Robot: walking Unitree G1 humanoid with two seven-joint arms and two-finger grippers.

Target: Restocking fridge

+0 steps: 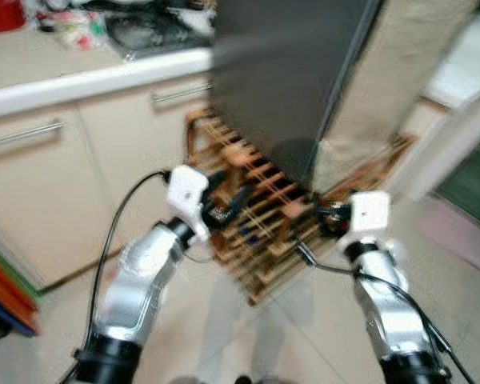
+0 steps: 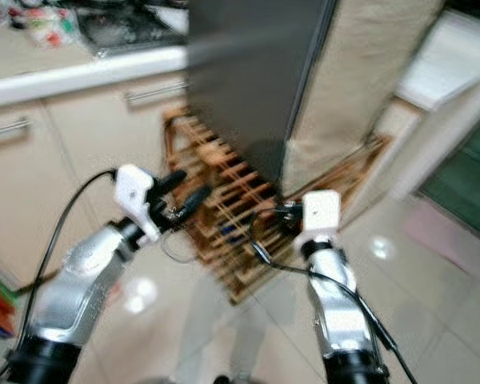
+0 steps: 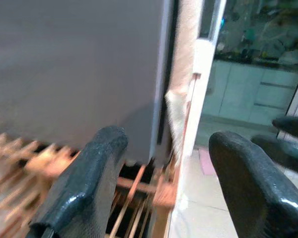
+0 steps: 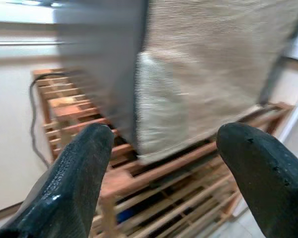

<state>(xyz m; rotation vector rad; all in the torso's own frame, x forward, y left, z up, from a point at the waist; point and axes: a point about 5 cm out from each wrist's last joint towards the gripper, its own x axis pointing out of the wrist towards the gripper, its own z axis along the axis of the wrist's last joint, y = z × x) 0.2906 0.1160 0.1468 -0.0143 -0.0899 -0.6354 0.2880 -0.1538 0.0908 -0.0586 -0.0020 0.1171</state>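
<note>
The dark grey fridge [image 1: 288, 72] stands on a slatted wooden rack [image 1: 264, 232], and a beige woven cloth [image 1: 392, 88] hangs over its right side. The picture is blurred. Both arms are raised in front of the rack. My left gripper [image 1: 228, 200] is open and holds nothing, a short way before the fridge's lower left corner; between its fingers [image 3: 84, 183] I see the fridge front and the rack. My right gripper [image 1: 326, 214] is open and holds nothing too, near the cloth's lower edge [image 4: 179, 134].
A white counter [image 1: 88, 80] with a stove [image 1: 152, 32] runs along the left, over cream cabinets with bar handles [image 1: 24, 134]. Coloured flat items [image 1: 4, 288] lean at the lower left. A white panel [image 1: 456, 144] stands at the right. Glossy tiled floor [image 1: 304, 336] lies below.
</note>
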